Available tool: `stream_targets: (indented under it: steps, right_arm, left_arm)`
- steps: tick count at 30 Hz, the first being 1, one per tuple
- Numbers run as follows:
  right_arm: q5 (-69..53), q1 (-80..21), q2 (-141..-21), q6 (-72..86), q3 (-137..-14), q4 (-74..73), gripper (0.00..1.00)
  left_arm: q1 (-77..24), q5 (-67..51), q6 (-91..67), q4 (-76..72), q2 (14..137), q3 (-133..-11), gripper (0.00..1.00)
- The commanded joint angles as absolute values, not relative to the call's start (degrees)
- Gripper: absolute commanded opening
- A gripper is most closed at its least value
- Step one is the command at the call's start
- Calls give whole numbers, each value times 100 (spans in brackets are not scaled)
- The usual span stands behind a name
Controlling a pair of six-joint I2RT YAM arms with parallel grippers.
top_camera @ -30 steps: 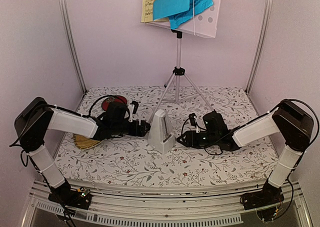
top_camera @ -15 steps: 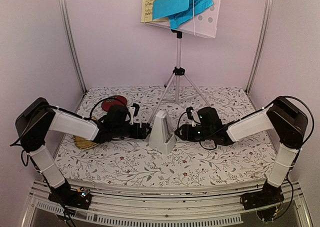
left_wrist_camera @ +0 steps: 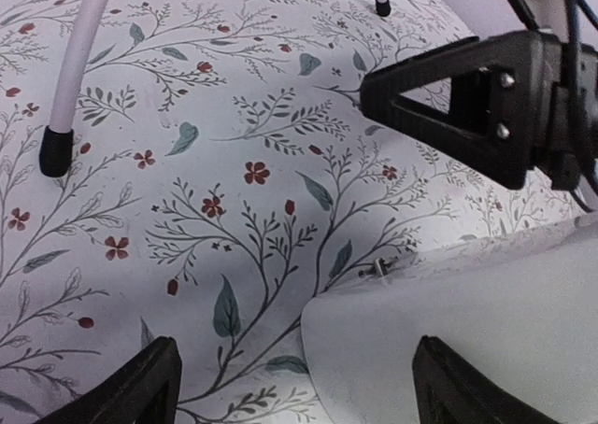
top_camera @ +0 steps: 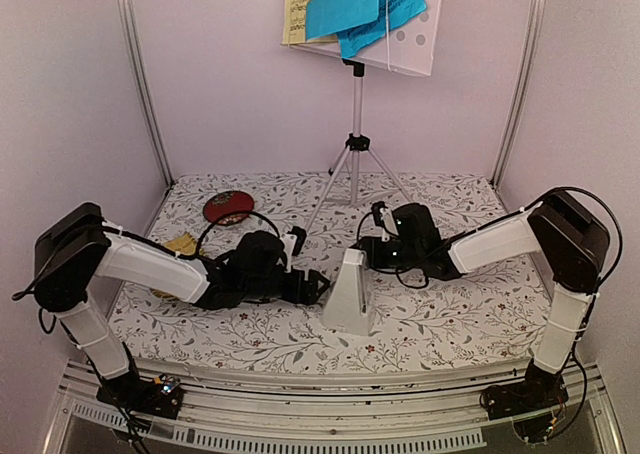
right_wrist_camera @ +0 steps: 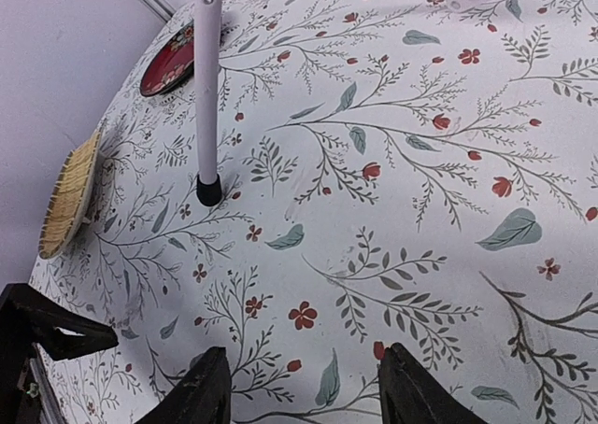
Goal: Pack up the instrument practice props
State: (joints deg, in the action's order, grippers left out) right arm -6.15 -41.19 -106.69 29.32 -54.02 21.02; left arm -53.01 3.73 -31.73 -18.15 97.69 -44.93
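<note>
The white pyramid metronome (top_camera: 350,292) stands on the flowered cloth near the front middle. My left gripper (top_camera: 318,284) lies low at its left side, jaws wide open. In the left wrist view the metronome's white face (left_wrist_camera: 467,312) fills the right part of the gap of the left gripper (left_wrist_camera: 299,391). My right gripper (top_camera: 362,249) hovers just behind the metronome, open. In the right wrist view only cloth lies within the right gripper (right_wrist_camera: 304,391). The perforated music-stand desk (top_camera: 412,36) carries blue sheets (top_camera: 360,9) and a pale-yellow sheet (top_camera: 298,9) on silver tripod legs (top_camera: 355,164).
A round red dish (top_camera: 228,206) sits at the back left, and a yellow woven tray (top_camera: 180,244) peeks out behind my left arm. A tripod foot (right_wrist_camera: 209,192) rests on the cloth ahead of the right gripper. Pale walls and metal posts enclose the table.
The metronome has shifted toward the near edge and to the right. My left gripper followed it the same way. My right gripper moved back and ended up behind the metronome.
</note>
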Motion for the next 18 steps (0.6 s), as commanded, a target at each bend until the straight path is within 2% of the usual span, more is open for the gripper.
stream_targets:
  steps: [1,5,8,14,18]
  right_arm:
    - [-573,-3877,-10411,2710,-5311,2105,57]
    - [-390,-3745,-9794,2508,-4862,2072,67]
    - [-367,-3650,-9312,2366,-4493,2011,74]
    - [-794,-3513,-8358,2173,-3796,2021,86]
    - [-1010,-3479,-7659,2204,-3471,2028,92]
  left_arm:
    - [-5516,1043,-3251,-1724,9383,-4329,89]
    - [-5529,1628,-2737,-1884,8615,-3979,91]
    - [-5517,1233,-1768,-2244,7937,-3848,95]
    - [-4971,-2148,-629,-2553,7879,-4458,98]
    - [-4742,-3521,-376,-2511,8517,-5192,98]
